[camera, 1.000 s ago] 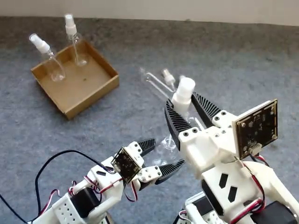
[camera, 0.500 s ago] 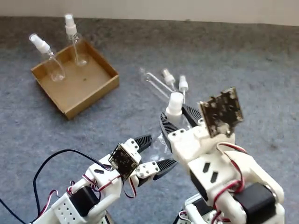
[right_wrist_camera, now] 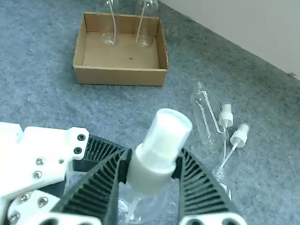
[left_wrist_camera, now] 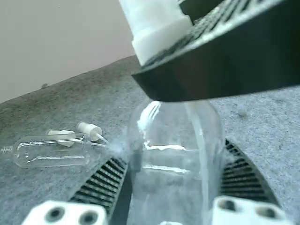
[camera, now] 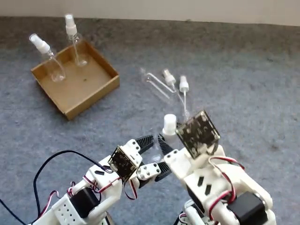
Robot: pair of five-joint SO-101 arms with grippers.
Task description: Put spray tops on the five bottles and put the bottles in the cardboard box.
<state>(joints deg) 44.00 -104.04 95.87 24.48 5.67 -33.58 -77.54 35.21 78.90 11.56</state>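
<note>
A: Status?
B: Two capped bottles (camera: pixel 52 63) stand in the cardboard box (camera: pixel 93 99), far ahead. A third bottle (left_wrist_camera: pixel 178 126) is clamped by the left gripper (left_wrist_camera: pixel 173 161) — its spray top (right_wrist_camera: pixel 166 129), pinched by the right gripper (right_wrist_camera: pixel 153 158), is held just above. Not yet boxed.

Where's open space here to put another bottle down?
Free: the near half of the cardboard box, in front of its two bottles; the carpet between box and loose bottle. Crowded: front centre, where jaws grip the held bottle and its spray top.
</note>
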